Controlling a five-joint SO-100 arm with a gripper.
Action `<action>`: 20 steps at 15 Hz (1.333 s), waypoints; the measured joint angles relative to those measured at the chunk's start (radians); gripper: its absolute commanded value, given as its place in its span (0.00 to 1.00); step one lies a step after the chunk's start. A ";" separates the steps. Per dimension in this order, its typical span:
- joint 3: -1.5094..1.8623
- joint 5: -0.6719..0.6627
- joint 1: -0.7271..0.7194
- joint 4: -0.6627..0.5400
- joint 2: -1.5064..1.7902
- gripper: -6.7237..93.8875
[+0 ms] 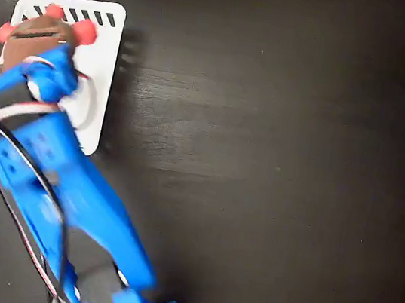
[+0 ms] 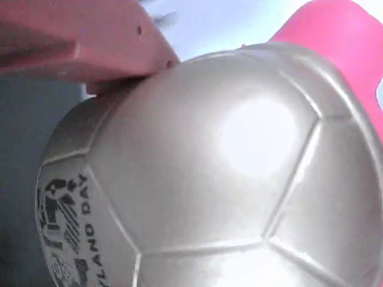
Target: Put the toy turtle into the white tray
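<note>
The white tray [image 1: 98, 75] lay under the pincer [image 1: 42, 40]. Its jaws were closed on the toy turtle [image 1: 42, 27], held over the tray's slotted end; the shell [image 2: 227, 173] filled the wrist view, against a finger [image 2: 84, 42].

Toy turtle [image 1: 44, 27], red-limbed and bronze-shelled, sits over the slotted white tray [image 1: 101, 75].

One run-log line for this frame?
blue arm's hand: over white slotted plastic tray | gold-shelled toy turtle: at hand, over tray | release: unclear
</note>
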 measured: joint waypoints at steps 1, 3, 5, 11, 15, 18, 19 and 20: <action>-0.066 0.000 -0.018 0.031 -0.057 0.06; -0.158 -0.009 -0.040 0.100 -0.138 0.06; -0.176 -0.009 -0.052 0.138 -0.144 0.06; -0.181 -0.015 -0.041 0.187 -0.158 0.33; -0.181 -0.025 -0.026 0.187 -0.215 0.74; -0.181 -0.025 -0.028 0.187 -0.215 0.74; -0.181 -0.025 -0.026 0.187 -0.215 0.74; -0.181 -0.025 -0.032 0.187 -0.215 0.73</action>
